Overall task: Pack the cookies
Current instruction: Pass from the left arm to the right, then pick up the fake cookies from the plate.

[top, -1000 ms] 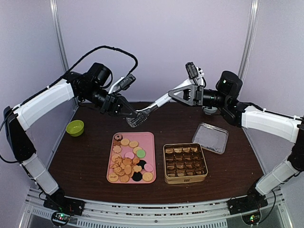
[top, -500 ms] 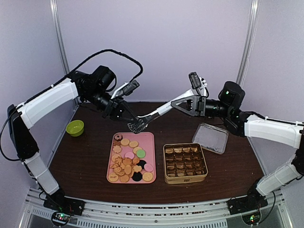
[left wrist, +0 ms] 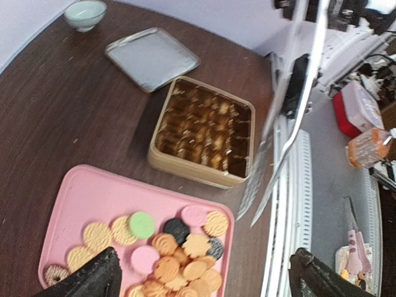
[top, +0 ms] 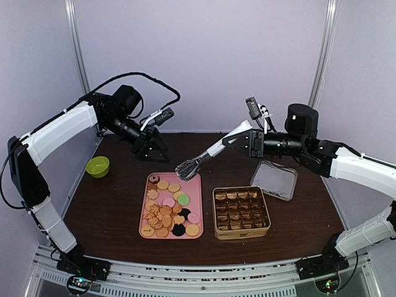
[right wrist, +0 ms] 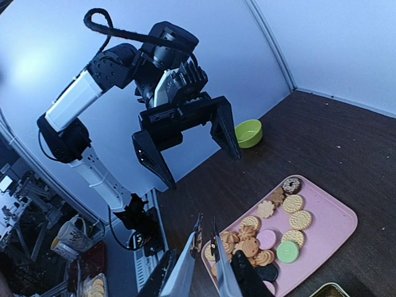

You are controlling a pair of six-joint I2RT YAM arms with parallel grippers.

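Note:
The cookies (top: pixel 169 211) lie piled on a pink tray (top: pixel 193 180); they are tan rounds and flowers with a few pink, green and black discs. The left wrist view shows the cookies (left wrist: pixel 179 247) under my left gripper (left wrist: pixel 201 281). My left gripper (top: pixel 152 148) hangs open and empty above the table behind the tray's far left corner. My right gripper (top: pixel 247 141) is shut on the handle of metal tongs (top: pixel 204 158), whose tips hover over the tray's far edge. In the right wrist view the tongs (right wrist: pixel 201 247), held by the right gripper (right wrist: pixel 204 275), stand almost closed with nothing between them.
A gold tin (top: pixel 241 212) with paper cups sits right of the tray. Its clear lid (top: pixel 274 179) lies behind it to the right. A green bowl (top: pixel 98 166) stands at the left. A pale bowl (left wrist: pixel 85 13) sits beyond the lid.
My left gripper let go of the tongs' head, opened wide and drew back to the left. The right arm lowered the tongs toward the tray and squeezed them narrower.

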